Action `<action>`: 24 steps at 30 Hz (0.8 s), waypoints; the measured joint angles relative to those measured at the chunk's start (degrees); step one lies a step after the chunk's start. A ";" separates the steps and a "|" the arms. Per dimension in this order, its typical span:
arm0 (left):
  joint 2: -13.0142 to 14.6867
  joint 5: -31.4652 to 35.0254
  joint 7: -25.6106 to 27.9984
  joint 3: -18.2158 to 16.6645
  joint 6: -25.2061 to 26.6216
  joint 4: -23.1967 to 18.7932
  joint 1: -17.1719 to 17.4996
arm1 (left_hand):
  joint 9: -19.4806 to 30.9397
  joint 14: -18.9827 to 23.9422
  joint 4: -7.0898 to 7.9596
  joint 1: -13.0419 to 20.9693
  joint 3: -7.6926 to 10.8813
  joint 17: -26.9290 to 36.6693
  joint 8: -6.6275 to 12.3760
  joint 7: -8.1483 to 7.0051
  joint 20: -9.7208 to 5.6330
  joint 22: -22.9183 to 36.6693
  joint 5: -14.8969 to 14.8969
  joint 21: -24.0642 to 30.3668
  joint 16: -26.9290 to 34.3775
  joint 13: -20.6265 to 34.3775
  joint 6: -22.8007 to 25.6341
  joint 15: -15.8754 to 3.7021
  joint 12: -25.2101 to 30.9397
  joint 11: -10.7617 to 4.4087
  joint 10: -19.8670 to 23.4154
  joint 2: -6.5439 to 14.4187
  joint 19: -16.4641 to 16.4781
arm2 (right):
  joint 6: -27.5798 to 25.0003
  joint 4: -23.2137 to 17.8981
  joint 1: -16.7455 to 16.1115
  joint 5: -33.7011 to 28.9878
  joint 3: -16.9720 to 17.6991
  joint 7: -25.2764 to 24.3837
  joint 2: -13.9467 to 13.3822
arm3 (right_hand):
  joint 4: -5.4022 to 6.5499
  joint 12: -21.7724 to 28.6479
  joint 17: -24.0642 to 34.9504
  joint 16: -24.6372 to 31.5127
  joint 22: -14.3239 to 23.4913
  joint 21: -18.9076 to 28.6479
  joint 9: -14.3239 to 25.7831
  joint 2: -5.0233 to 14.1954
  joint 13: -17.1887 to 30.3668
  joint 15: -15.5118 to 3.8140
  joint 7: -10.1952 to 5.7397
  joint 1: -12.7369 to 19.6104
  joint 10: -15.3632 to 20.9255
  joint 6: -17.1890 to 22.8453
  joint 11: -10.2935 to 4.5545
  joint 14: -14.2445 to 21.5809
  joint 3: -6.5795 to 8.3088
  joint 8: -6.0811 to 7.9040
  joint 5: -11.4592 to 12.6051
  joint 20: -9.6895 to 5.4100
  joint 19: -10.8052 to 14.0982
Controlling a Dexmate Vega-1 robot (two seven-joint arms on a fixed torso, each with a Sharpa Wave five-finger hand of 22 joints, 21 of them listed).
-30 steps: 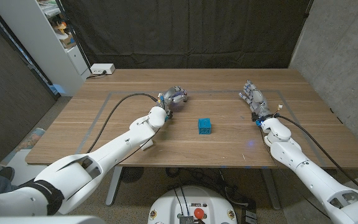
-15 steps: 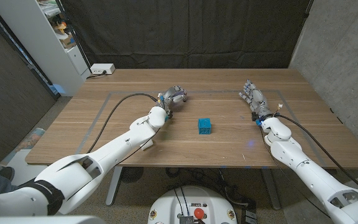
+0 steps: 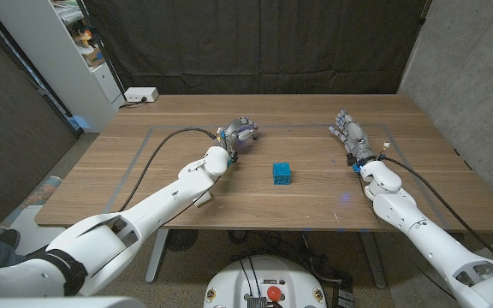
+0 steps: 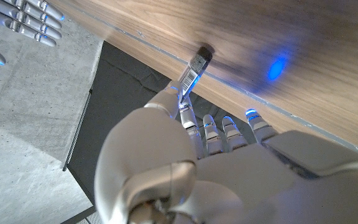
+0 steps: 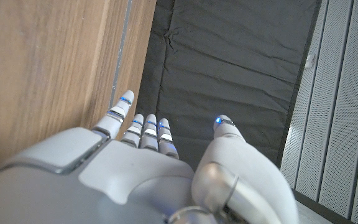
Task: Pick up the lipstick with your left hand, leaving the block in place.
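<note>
My left hand (image 3: 240,134) sits left of the table's centre, fingers curled in. In the left wrist view the lipstick (image 4: 192,70), a slim silver tube with a dark end, is pinched between the thumb and the fingers (image 4: 219,127). Its dark end points at the wood and looks to be touching it. The blue block (image 3: 282,174) stands on the table to the right of that hand and nearer me, apart from it. My right hand (image 3: 350,137) is at the right side of the table, fingers straight and apart, holding nothing; it also shows as right hand (image 4: 23,18).
A white box (image 3: 139,95) with a cord sits at the table's back left corner. A shelf unit (image 3: 80,47) stands beyond the left edge and a black curtain (image 3: 255,43) hangs behind. A thin grey line (image 3: 152,128) outlines a rectangle on the wood.
</note>
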 measured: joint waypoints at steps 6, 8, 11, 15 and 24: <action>0.37 0.05 0.18 -0.22 0.09 -0.89 0.29 | 0.00 0.00 0.00 0.22 0.00 0.00 0.00 -0.19 0.00 0.00 0.00 0.00 0.00 0.00 0.19 0.00 0.00 -0.19 0.21 0.22 0.00 | -0.02 -0.24 -0.12 -0.04 0.00 -0.15 -0.05 | 0.00 0.00 0.00 0.00 0.00 0.00 0.00 0.00 0.00 0.00 0.00 0.00 0.00 0.00 0.00 0.00 0.00 0.00 0.00 0.00 0.00; 0.48 0.10 0.27 -0.28 0.12 -1.12 0.35 | 0.25 0.00 0.00 0.22 0.00 0.00 0.00 -0.19 0.00 0.00 0.00 0.00 0.00 0.00 0.19 0.00 0.00 -0.19 0.20 0.22 0.00 | -0.02 -0.33 -0.19 -0.06 0.01 -0.20 -0.07 | 0.00 0.00 0.00 0.00 0.00 0.00 0.00 0.00 0.00 0.00 0.00 0.00 0.00 0.00 0.00 0.00 0.00 0.00 0.00 0.00 0.00; 0.79 0.20 0.39 -0.47 0.20 -1.88 0.56 | 0.26 -0.01 -0.10 0.22 -0.13 0.01 0.00 -0.19 0.00 0.00 0.00 0.00 0.00 0.01 0.19 0.00 0.00 -0.19 0.20 0.22 0.00 | -0.02 -0.51 -0.29 -0.09 0.05 -0.29 -0.12 | 0.00 0.00 0.00 0.00 0.00 0.00 0.00 0.00 0.00 0.00 0.00 0.00 0.00 0.00 0.00 0.00 0.00 0.00 0.00 0.00 0.00; 1.19 0.33 0.54 -0.75 0.32 -2.84 0.86 | 0.26 0.20 0.01 0.22 -0.47 0.01 0.00 -0.08 0.00 0.00 0.00 0.00 0.00 0.01 0.30 -0.20 0.00 -0.19 0.20 0.22 0.00 | -0.02 -0.70 -0.43 -0.11 0.08 -0.38 -0.16 | 0.00 0.00 0.00 0.00 0.00 0.00 0.00 0.00 0.00 0.00 0.00 0.00 0.00 0.00 0.00 0.00 0.00 0.00 0.00 0.00 0.00; 2.16 0.62 0.85 -1.41 0.47 -5.05 1.63 | 0.53 0.20 0.01 0.22 -0.47 0.01 -0.01 -0.19 0.00 0.00 0.00 0.00 -0.31 0.01 0.81 -0.20 -0.28 -0.40 0.41 0.22 0.00 | -0.02 -1.68 -0.85 -0.26 0.15 -0.79 -0.40 | 0.00 0.00 0.00 0.00 0.00 0.00 0.00 0.00 0.00 0.00 0.00 0.00 0.00 0.00 0.00 0.00 0.00 0.00 0.00 0.00 0.00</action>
